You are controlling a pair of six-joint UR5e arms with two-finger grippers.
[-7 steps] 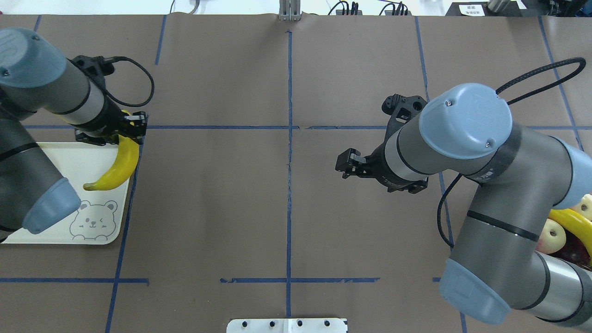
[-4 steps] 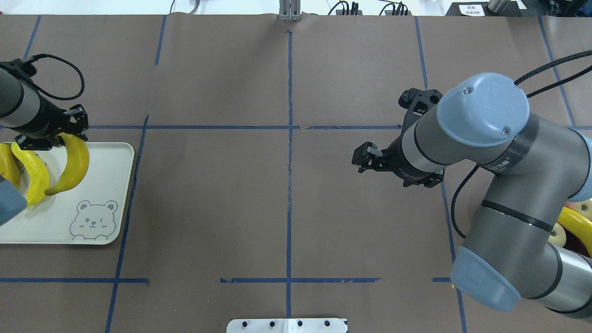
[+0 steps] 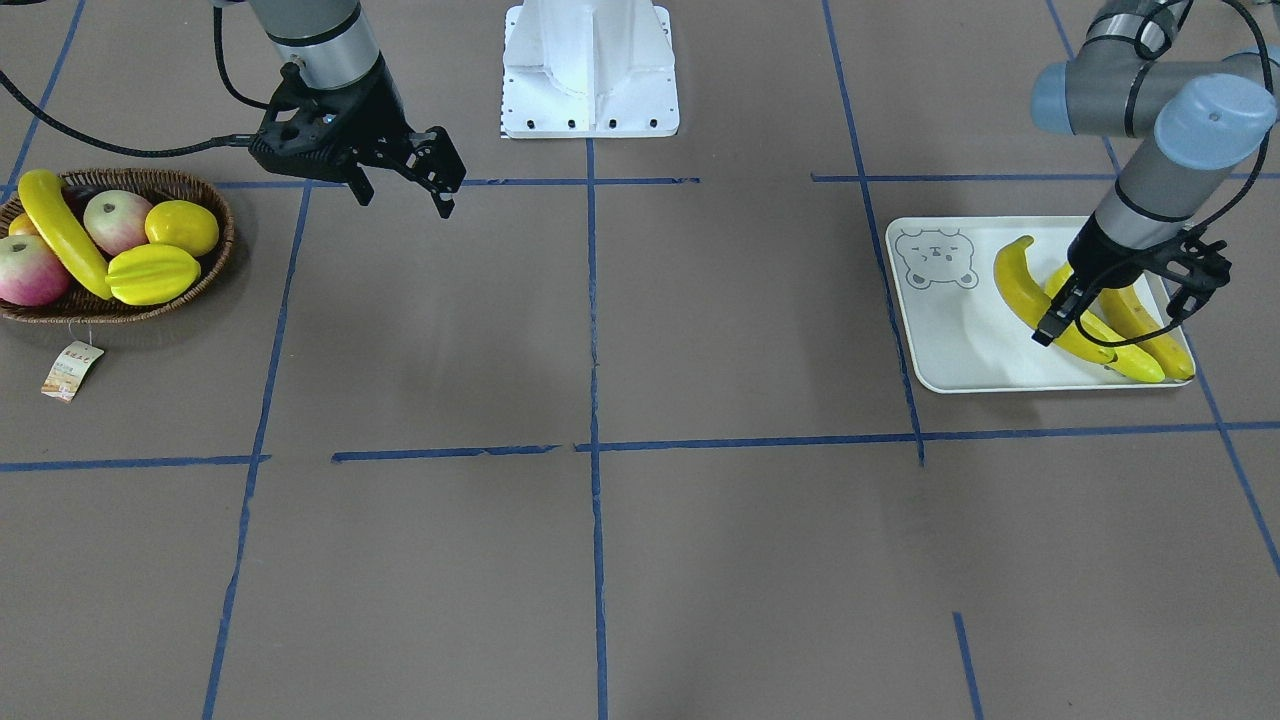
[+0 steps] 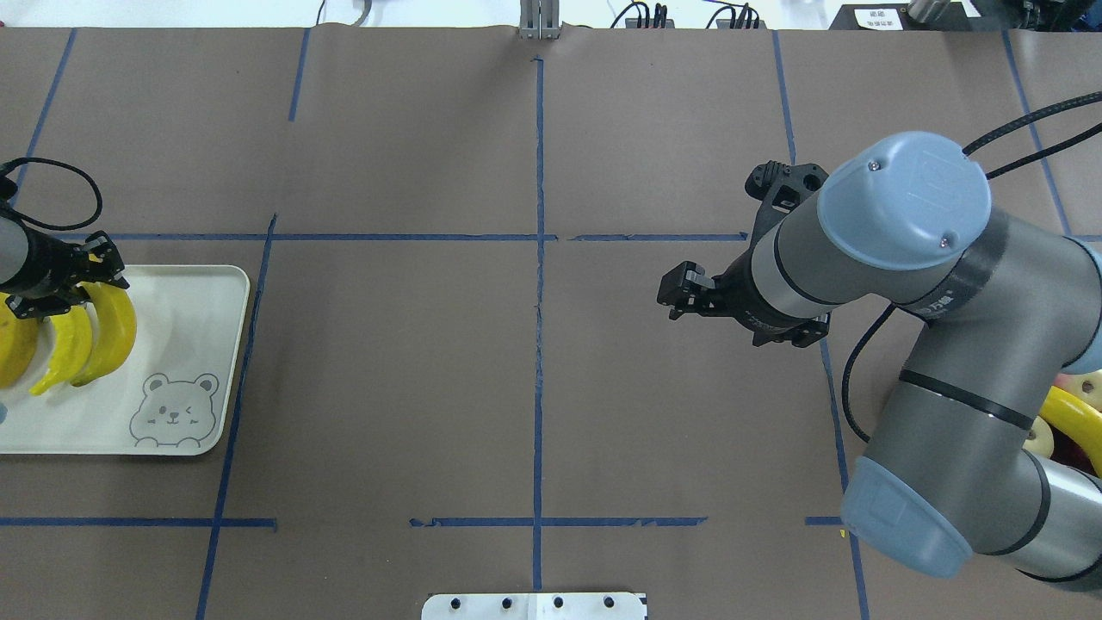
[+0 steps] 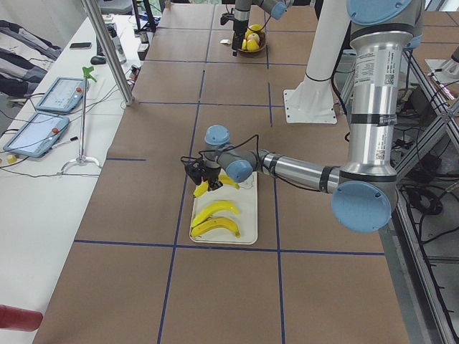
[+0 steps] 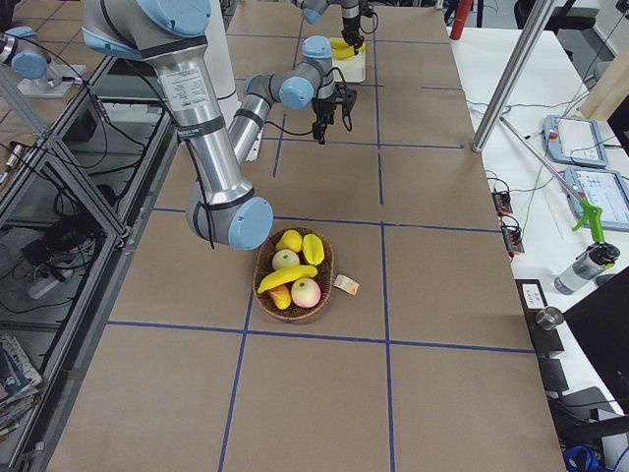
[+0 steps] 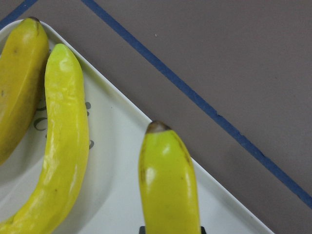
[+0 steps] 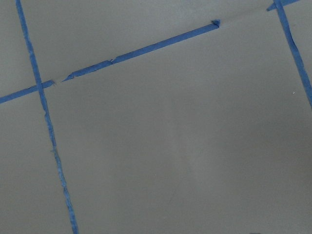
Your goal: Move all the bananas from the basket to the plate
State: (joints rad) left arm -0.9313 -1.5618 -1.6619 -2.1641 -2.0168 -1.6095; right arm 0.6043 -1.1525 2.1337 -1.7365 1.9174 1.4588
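My left gripper (image 4: 82, 280) is shut on the middle of a yellow banana (image 4: 112, 331) and holds it low over the cream bear-print plate (image 4: 185, 319). Two more bananas (image 4: 65, 349) lie side by side on the plate to its left, one a darker orange-yellow (image 4: 10, 349). In the front view the held banana (image 3: 1020, 285) is the nearest to the bear print. A fourth banana (image 3: 60, 240) lies in the wicker basket (image 3: 125, 308) on the far side. My right gripper (image 4: 676, 293) is open and empty above bare table, well short of the basket.
The basket also holds two apples (image 3: 115, 220), a yellow starfruit (image 3: 150, 275) and a round yellow fruit (image 3: 182, 226). A paper tag (image 3: 70, 368) lies in front of it. Blue tape lines cross the brown table. The robot's white base plate (image 3: 590, 90) stands at mid table edge.
My left gripper carried the banana leftward from the plate's corner and lower, next to the two lying bananas. My right arm drew back a little to the right, then held still.
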